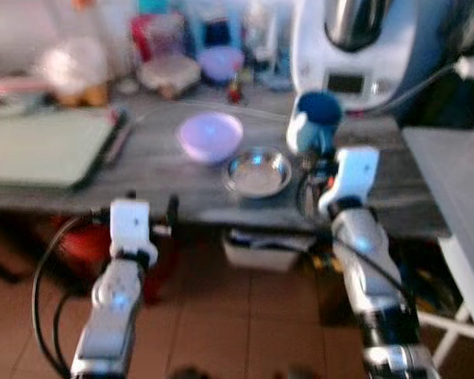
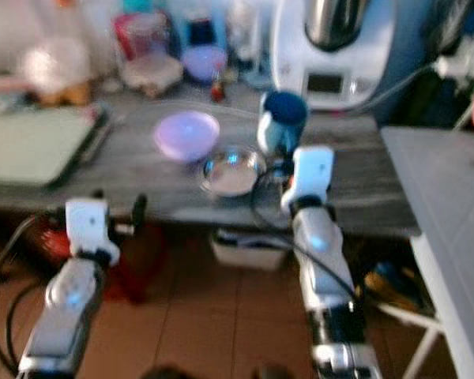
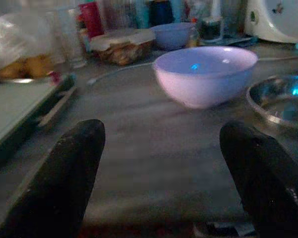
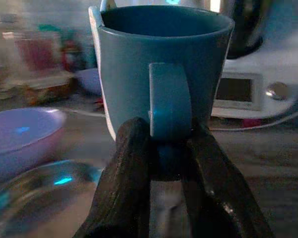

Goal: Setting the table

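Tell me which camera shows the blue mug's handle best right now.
The right wrist view: the blue mug is close up, its handle facing the camera, pinched between the right gripper fingers. Both eye views show the mug small and blurred past the right arm, beside the steel bowl; the handle can't be made out.

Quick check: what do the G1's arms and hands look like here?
Both arms are silver metal segments with white blocky wrist housings. Black cables loop beside the left arm and along the right arm. Left hand and right hand each have two long, rounded black fingers.

Dim indoor light; both eye views motion-blurred, wrist views soft and dark
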You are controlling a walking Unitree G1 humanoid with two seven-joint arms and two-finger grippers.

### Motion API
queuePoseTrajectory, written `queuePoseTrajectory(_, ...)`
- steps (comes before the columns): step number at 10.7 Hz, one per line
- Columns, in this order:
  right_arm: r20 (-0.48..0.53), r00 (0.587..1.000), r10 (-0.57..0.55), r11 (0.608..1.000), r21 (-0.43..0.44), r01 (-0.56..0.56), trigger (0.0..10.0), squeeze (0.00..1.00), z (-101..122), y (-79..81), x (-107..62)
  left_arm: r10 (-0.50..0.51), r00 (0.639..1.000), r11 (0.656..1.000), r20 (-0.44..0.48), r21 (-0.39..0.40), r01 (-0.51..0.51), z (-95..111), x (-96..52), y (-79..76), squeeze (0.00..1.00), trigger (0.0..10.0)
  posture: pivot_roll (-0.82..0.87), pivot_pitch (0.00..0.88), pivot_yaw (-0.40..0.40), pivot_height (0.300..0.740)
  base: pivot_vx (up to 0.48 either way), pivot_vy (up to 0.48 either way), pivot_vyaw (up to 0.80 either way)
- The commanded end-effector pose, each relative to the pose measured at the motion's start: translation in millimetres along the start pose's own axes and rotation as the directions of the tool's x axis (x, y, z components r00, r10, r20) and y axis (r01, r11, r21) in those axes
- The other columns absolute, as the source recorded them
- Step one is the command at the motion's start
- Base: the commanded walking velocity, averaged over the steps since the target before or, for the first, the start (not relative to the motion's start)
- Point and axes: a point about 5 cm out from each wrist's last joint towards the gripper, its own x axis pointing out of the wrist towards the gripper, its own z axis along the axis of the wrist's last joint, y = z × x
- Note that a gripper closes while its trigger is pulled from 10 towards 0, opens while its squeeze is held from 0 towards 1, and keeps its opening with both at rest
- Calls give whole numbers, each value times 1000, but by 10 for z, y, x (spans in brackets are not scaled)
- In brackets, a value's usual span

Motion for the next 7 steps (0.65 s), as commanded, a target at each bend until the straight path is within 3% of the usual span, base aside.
queuePoseTrajectory(1,26,1000,-15,1000,-2,15,10000,0,73,-49,53,11,1000,1000,14,10,-11,48,-16,9,0,10000,-12,11,38,740,0,0,0)
queuePoseTrajectory(4,15,1000,-12,1000,-12,12,10000,0,66,-101,109,75,997,997,15,27,-75,66,-121,119,0,10000,4,47,21,740,0,0,0)
queuePoseTrajectory(7,3,997,76,997,-9,-76,10000,0,50,-90,234,102,994,995,-25,18,-101,9,-234,128,0,10000,26,74,12,740,0,0,0)
